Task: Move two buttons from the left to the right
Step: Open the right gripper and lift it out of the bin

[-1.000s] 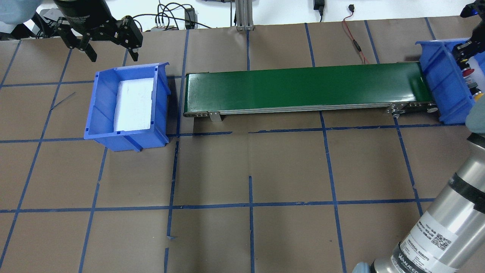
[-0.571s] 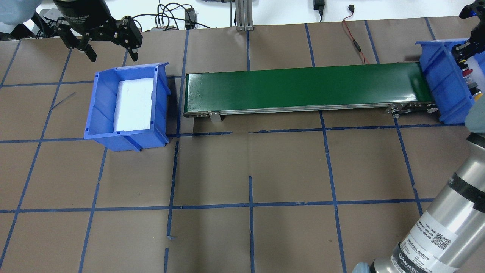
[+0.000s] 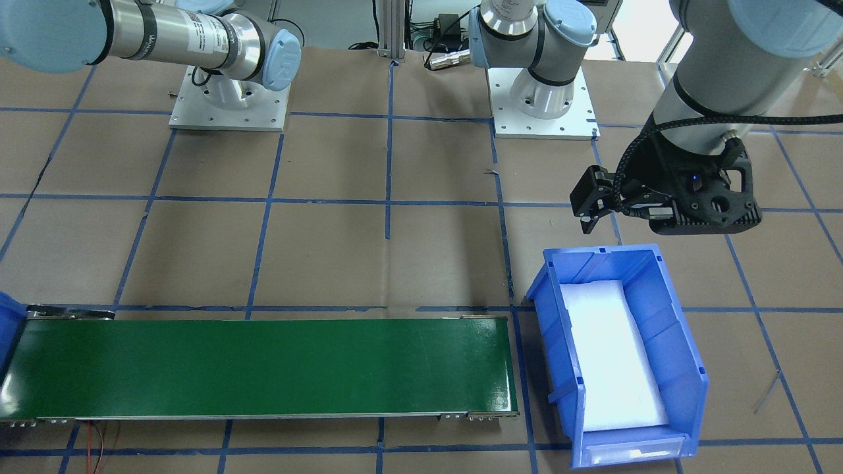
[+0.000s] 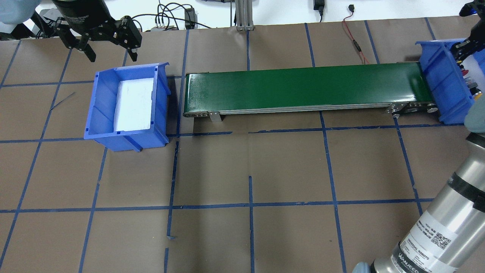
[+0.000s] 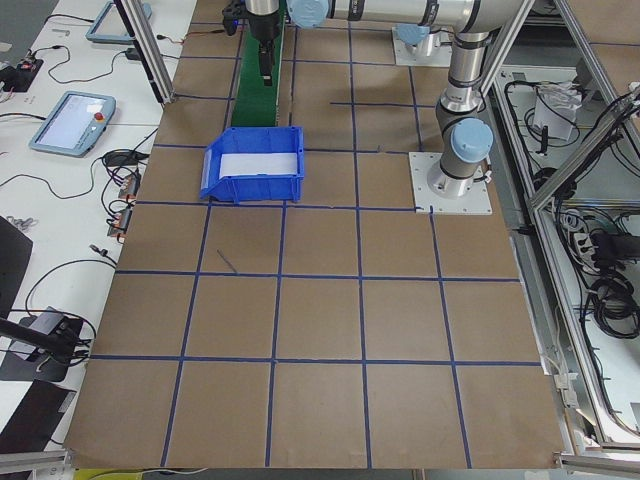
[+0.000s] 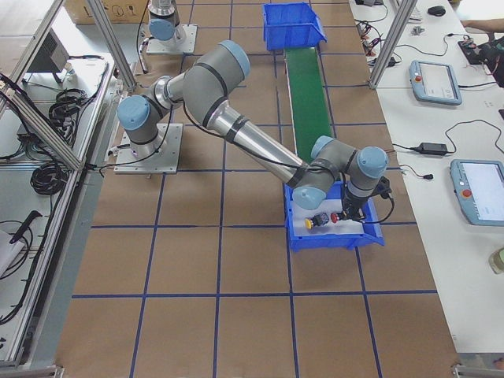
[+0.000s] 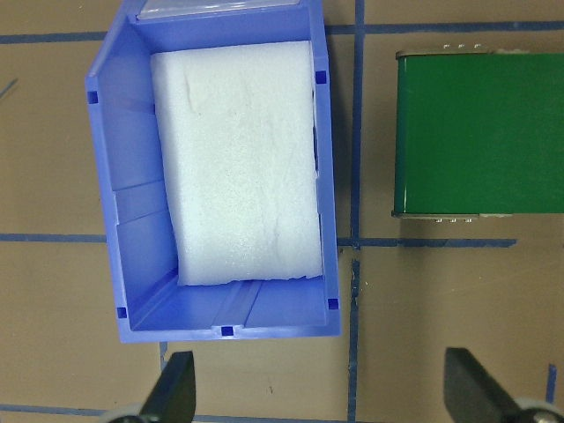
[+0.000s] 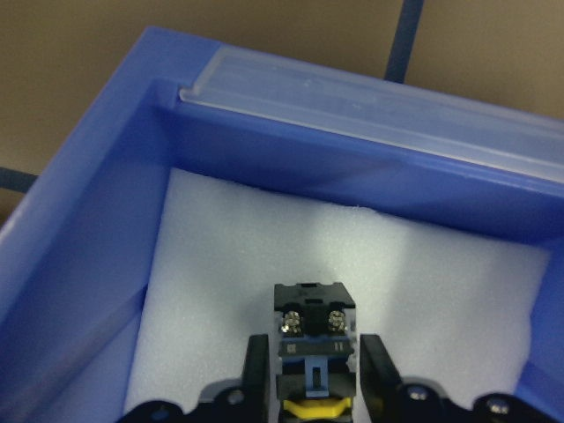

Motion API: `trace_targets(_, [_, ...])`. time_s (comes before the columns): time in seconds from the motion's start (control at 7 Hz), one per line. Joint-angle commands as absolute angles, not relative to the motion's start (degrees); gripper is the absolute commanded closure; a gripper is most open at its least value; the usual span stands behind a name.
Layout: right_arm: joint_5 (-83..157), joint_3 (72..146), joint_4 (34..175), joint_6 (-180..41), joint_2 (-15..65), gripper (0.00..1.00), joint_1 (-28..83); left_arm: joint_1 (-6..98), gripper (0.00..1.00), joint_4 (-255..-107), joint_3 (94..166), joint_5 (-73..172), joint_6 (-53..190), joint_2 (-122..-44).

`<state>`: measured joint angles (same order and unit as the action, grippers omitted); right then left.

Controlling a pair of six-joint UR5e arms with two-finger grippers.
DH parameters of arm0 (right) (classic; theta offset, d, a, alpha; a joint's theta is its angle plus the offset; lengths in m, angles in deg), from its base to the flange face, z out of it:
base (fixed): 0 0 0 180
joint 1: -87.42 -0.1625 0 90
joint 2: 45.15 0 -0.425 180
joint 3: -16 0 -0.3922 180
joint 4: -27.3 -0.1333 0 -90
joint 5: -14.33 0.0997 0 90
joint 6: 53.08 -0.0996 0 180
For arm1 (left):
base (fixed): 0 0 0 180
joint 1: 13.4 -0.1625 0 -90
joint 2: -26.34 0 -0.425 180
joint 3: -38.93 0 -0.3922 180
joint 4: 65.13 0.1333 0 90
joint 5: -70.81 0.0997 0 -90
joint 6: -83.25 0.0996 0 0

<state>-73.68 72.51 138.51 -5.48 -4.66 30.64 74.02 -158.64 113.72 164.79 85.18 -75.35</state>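
The red button [image 6: 335, 218] sits between my right gripper's [image 8: 313, 348] fingers, low inside the right blue bin [image 6: 331, 240]. In the right wrist view the fingers are opening around its black-and-grey block body [image 8: 313, 317], with a bit of yellow at the near end. The yellow button [image 6: 313, 223] lies on the bin's white foam beside it, apart from the gripper. In the overhead view the red cap [image 4: 465, 70] and the yellow cap [image 4: 478, 92] show at the right edge. My left gripper [image 4: 112, 57] is open and empty, above the table behind the left blue bin [image 4: 102, 110].
A green conveyor belt [image 4: 303, 87] runs between the two bins, nothing on it. The left bin holds only white foam [image 7: 238, 167]. Cables [image 4: 170, 19] and a red wire [image 4: 354, 41] lie at the table's far edge. My right arm's tube [image 4: 443, 227] crosses the near right corner.
My right gripper and the red cap have shifted slightly left and away from me in the bin. The left gripper has barely moved. The yellow button stays put.
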Motion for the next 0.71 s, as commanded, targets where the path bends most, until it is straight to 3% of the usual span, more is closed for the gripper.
trace_targets(0.0, [-73.04,72.07,138.40,-5.35,-4.72,0.49,30.64,73.97,0.00,-158.56,113.72,164.77,85.18,-75.35])
trace_targets(0.43, [-73.03,66.56,130.44,-4.74,-1.75,0.43,30.64,74.05,0.00,-158.56,113.63,164.77,85.09,-75.35])
trace_targets(0.57, [-72.95,65.75,127.88,-3.26,0.01,0.27,30.64,74.05,0.00,-158.56,113.55,164.68,85.09,-75.44])
